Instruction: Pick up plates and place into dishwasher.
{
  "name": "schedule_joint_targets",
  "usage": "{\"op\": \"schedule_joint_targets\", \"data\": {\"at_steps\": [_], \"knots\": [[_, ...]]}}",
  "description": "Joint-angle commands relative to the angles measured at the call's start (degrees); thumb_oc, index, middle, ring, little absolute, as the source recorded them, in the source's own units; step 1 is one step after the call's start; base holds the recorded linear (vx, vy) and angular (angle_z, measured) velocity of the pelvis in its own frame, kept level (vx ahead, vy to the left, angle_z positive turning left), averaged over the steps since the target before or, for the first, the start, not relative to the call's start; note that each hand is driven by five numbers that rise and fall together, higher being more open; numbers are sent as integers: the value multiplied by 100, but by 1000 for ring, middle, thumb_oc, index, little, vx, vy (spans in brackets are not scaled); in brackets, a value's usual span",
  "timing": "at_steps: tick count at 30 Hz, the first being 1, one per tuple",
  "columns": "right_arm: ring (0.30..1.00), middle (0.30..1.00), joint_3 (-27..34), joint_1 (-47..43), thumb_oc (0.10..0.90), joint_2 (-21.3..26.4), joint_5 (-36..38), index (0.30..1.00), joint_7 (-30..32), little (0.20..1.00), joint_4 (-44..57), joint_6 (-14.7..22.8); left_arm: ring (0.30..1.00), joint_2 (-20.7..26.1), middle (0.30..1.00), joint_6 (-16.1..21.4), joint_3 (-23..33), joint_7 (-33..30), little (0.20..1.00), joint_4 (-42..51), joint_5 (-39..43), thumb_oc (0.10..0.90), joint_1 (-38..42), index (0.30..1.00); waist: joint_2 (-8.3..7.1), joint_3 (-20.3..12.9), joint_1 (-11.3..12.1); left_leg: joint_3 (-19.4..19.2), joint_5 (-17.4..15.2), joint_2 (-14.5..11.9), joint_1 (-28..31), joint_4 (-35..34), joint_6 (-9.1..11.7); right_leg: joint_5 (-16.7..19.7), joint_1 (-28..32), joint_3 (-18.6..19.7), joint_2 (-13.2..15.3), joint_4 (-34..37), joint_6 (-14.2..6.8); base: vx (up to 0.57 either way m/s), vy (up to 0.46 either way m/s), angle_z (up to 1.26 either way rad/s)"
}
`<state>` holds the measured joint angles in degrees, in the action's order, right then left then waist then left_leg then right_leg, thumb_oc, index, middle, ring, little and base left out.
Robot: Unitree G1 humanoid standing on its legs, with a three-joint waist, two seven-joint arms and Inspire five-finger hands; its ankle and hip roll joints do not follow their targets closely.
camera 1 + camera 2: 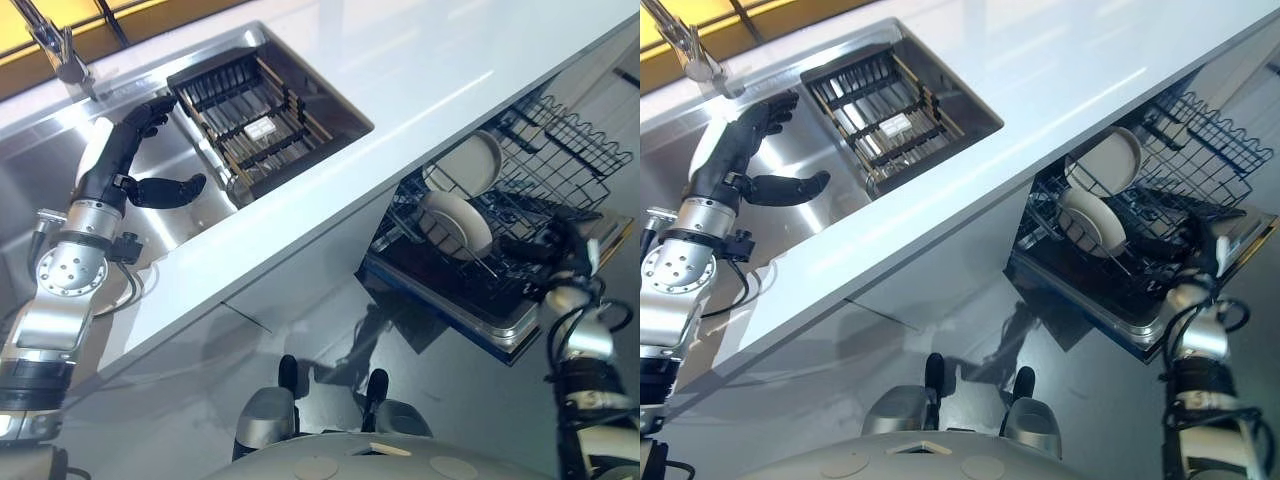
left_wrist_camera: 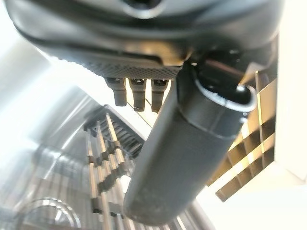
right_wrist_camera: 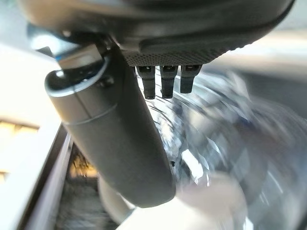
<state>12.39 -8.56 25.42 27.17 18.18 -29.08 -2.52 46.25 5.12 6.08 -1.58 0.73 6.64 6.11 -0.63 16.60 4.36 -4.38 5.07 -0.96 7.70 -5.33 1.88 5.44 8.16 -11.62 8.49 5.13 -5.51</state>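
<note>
now we see left hand (image 1: 135,160) fingers spread, holding nothing, over sink (image 1: 60,170) beside dish rack (image 1: 255,120). right hand (image 1: 560,245) fingers relaxed, empty, at dishwasher rack (image 1: 560,150); two plates (image 1: 455,222) stand upright there.

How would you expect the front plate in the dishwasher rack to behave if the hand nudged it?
The front plate looks like glazed white ceramic, so probably stiff, smooth and somewhat slippery. It stands on edge between the wires of the rack, so a nudge would likely tip it against the plate behind, and it might chip.
</note>
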Motion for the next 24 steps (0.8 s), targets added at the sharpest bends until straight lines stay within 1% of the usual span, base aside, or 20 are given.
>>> {"op": "schedule_joint_targets", "data": {"at_steps": [1, 3, 6, 9, 11, 16, 21, 23, 24], "knots": [[900, 900, -15, -37, 800, 243, 653, 900, -41, 900, 549, 1397, 900, 37, 900, 412, 330, -190, 900, -83, -195, 800, -21, 900, 181, -1038, -38, -83, -798, -44, 139, 108, 85, -344, 10, -147, 208, -38, -407, 44, 5, -5], [900, 900, -94, 109, 800, -86, 849, 900, -25, 900, 667, 1656, 900, 25, 900, 364, 337, -187, 900, -49, -208, 800, -86, 900, 224, -1081, -56, -106, -824, -30, 179, 125, 64, -357, 52, -132, 230, -29, -414, 49, 9, -8], [900, 900, -198, 233, 800, -320, 923, 900, -69, 900, 731, 1789, 900, 21, 900, 334, 367, -169, 900, 24, -207, 800, -166, 900, 268, -1114, -75, -123, -833, -12, 211, 107, 41, -363, 71, -121, 249, -18, -418, 42, 20, -4], [900, 900, -343, 378, 800, -567, 900, 900, 78, 900, 729, 1940, 900, 25, 900, 312, 413, -135, 900, 117, -183, 800, -279, 900, 305, -1139, -87, -144, -838, 12, 218, 107, 16, -351, 70, -122, 293, -22, -439, 48, 29, -1], [900, 900, -383, 440, 800, -640, 929, 900, 278, 900, 721, 1984, 900, 40, 900, 264, 432, -109, 900, 203, -159, 800, -336, 900, 318, -1144, -92, -144, -838, 29, 209, 110, 0, -341, 60, -130, 318, -32, -451, 49, 34, 1], [900, 900, -460, 489, 800, -820, 1038, 900, 751, 900, 462, 2229, 900, 64, 900, 147, 386, -115, 900, 355, -122, 800, -418, 900, 366, -1107, -48, -104, -853, 73, 152, 170, -46, -315, 47, -170, 392, -61, -480, 49, 33, 2], [900, 900, -503, 503, 800, -982, 1423, 900, 1064, 900, 204, 2408, 900, 90, 900, 89, 404, -123, 900, 496, -25, 800, -571, 900, 420, -1056, 26, -41, -876, 112, 53, 273, -77, -288, 16, -206, 472, -92, -497, 47, 46, 2], [900, 900, -526, 463, 800, -1061, 1624, 900, 1243, 900, 92, 2571, 900, 66, 900, 65, 374, -148, 900, 564, -9, 800, -621, 900, 450, -1020, 72, -5, -877, 127, -6, 334, -85, -290, -9, -220, 513, -140, -502, 41, 68, 6], [900, 900, -547, 433, 800, -1099, 1599, 900, 1373, 900, 50, 2678, 900, 50, 900, 71, 364, -156, 900, 581, 5, 800, -642, 900, 464, -1003, 95, 9, -880, 135, -33, 362, -93, -293, -22, -228, 533, -163, -503, 25, 64, 4]]}}
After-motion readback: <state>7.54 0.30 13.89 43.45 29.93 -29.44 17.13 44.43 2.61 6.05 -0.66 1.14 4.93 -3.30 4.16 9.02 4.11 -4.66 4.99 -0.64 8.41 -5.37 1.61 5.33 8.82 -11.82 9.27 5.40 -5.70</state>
